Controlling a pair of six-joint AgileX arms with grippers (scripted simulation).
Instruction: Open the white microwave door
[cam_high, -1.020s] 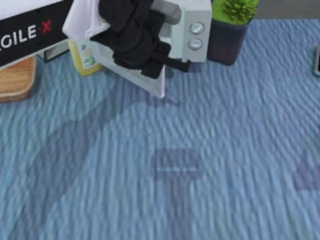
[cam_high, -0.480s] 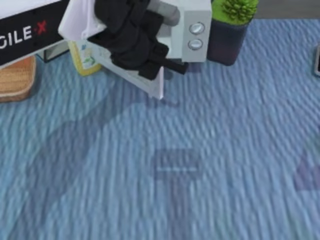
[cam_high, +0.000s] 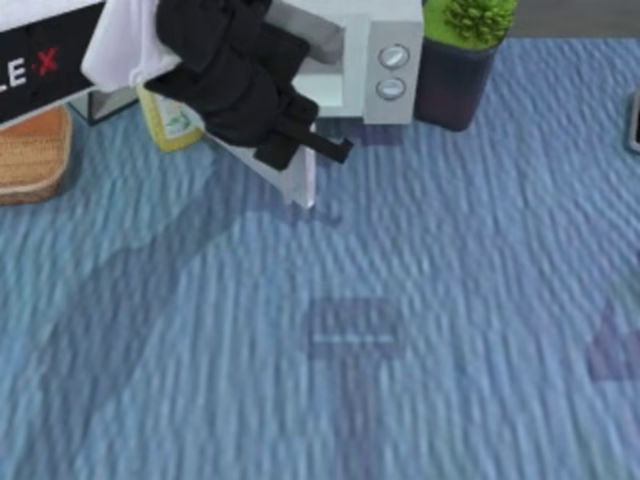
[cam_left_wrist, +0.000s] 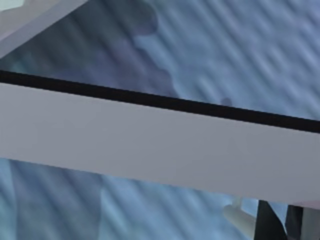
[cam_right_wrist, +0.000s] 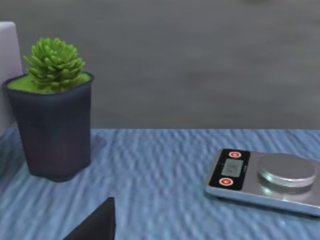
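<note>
White microwave door (cam_high: 296, 172), at the table's far edge, stands swung well out from the white microwave (cam_high: 385, 40), cavity exposed. Left gripper (cam_high: 322, 146) sits at its free edge (finger state indiscernible). Little swing remains.

Plenty of open table (cam_high: 420, 330) is left up front; the back edge is crowded by the swung-out white microwave door (cam_high: 290, 172), potted plant (cam_high: 460, 55) and yellow bottle (cam_high: 170, 115).
</note>
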